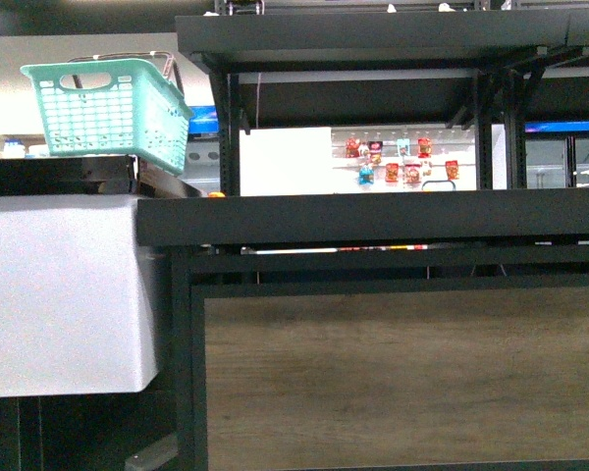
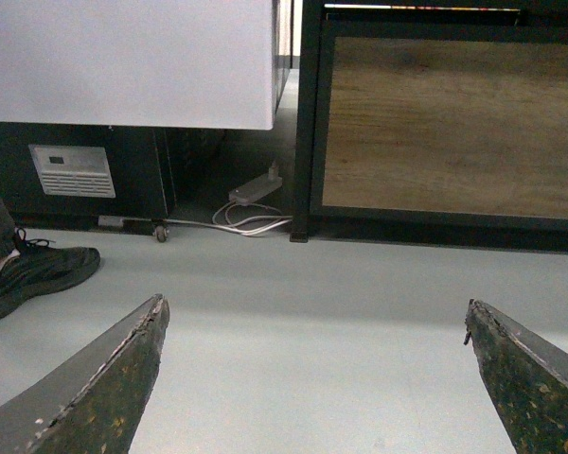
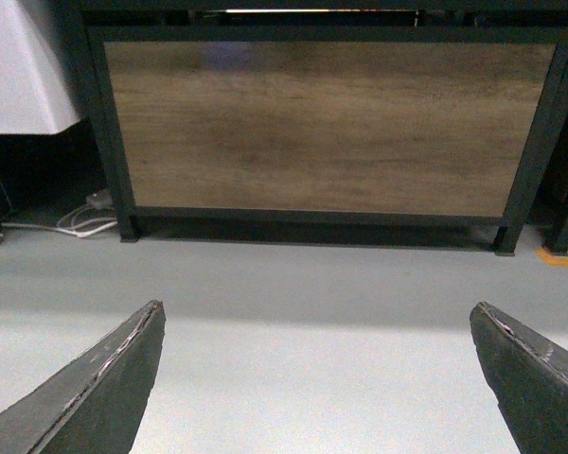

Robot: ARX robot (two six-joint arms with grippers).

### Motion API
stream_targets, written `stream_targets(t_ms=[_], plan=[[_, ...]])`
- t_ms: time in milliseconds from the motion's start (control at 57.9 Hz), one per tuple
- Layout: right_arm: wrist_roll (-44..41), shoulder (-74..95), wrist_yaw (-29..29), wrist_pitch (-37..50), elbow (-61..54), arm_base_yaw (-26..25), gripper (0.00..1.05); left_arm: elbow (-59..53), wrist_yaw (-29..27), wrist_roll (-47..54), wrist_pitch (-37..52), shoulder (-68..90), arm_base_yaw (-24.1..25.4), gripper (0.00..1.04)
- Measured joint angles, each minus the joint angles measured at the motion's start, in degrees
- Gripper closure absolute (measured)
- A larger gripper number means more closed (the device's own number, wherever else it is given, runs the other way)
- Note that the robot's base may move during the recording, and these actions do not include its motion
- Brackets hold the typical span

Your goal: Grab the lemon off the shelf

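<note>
- Fingers (image 2: 104, 378) of your left gripper (image 2: 312, 378) are spread wide, with bare grey floor (image 2: 293, 284) between them and nothing held.
- Your right gripper (image 3: 312, 378) is the same: its worn dark fingers (image 3: 95, 388) stand far apart and empty.
- Both wrist cameras look low, at the floor and at the wood-grain panel (image 3: 331, 123) at the foot of the black metal multi-tier shelf (image 1: 373, 221). Neither arm shows in the front view, so I judge both hang well below the trays.
- You cannot see the small yellow lemon in any view. The deep black tray front hides whatever lies on that level. A tiny orange speck (image 1: 216, 193) sits at the tray's left end, too small to identify.
- I judge the task to be at its very start: no approach has begun and nothing is grasped.
- Next, you need to lift one arm above the tray's front lip, so that its wrist camera can look down into the tray and find the lemon. Keep the jaws open as you go.
- Mind the upper tier overhead, and the teal plastic basket (image 1: 113, 113) at the left.
</note>
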Motion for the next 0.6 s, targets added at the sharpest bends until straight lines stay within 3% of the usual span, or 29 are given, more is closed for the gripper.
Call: stream_targets(t_ms=[604], plan=[[0.02, 0.00, 0.00, 0.00, 0.00, 0.00, 0.07, 0.00, 0.00, 0.00, 0.00, 0.00, 0.00, 0.08]])
